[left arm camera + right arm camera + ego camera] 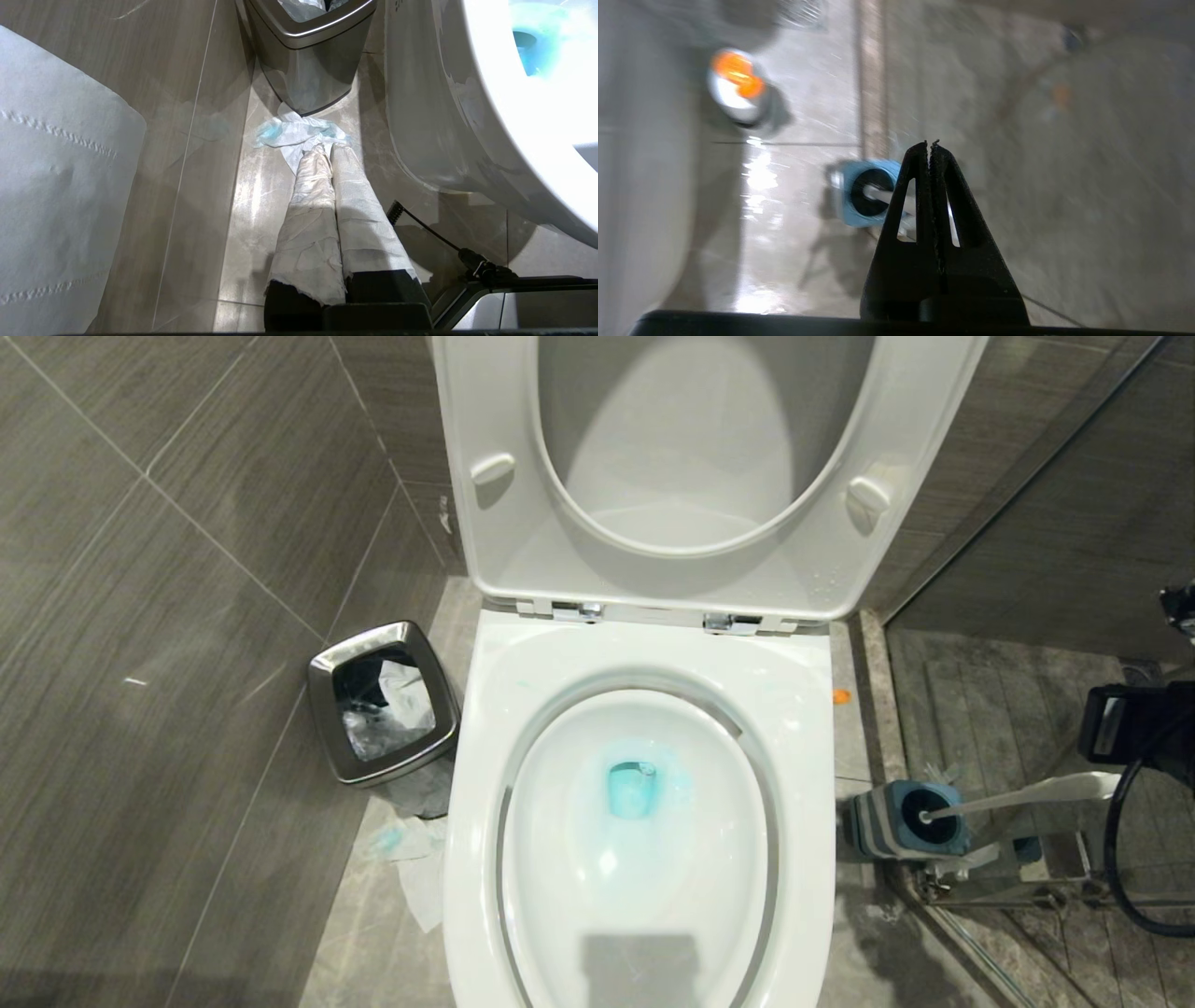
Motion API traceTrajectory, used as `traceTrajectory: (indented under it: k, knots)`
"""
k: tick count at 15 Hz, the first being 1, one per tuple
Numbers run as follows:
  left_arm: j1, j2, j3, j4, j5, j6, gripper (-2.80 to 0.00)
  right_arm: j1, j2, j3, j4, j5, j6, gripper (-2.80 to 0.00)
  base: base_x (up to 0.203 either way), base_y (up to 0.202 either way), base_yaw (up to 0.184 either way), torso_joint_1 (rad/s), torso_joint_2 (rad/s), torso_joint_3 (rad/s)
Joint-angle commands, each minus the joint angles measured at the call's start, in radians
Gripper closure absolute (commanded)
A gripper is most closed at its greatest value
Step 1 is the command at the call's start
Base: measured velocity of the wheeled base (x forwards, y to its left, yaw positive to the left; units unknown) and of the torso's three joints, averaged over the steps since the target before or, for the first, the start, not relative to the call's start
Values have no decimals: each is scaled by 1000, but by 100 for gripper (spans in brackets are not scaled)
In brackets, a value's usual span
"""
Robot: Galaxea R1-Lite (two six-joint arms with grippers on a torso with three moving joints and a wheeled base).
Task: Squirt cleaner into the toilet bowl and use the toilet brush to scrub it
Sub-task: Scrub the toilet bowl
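One toilet bowl (644,821), seat and lid raised, held blue liquid at its drain; toilet brush (1018,795) stood in its holder (901,819) on the floor to its right, steel bin (383,702) to its left. Left gripper (326,150), tape-wrapped, was closed above crumpled tissue (299,133). Right gripper (930,145) was closed, empty, above the holder.
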Motion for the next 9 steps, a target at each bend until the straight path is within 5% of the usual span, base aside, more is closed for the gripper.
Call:
traceTrajectory:
  k: [1,5,9]
  knots:
    - [0,0,0,0,0,1,0,7,82,33,3,-58,20,0,0,0,0,0,0,0]
    - [1,0,0,0,0,1,0,123,104,116,8,-28,75,0,0,0,0,0,0,0]
    - [0,0,0,0,0,1,0,147,174,180,-31,130,164,0,0,0,0,0,0,0]
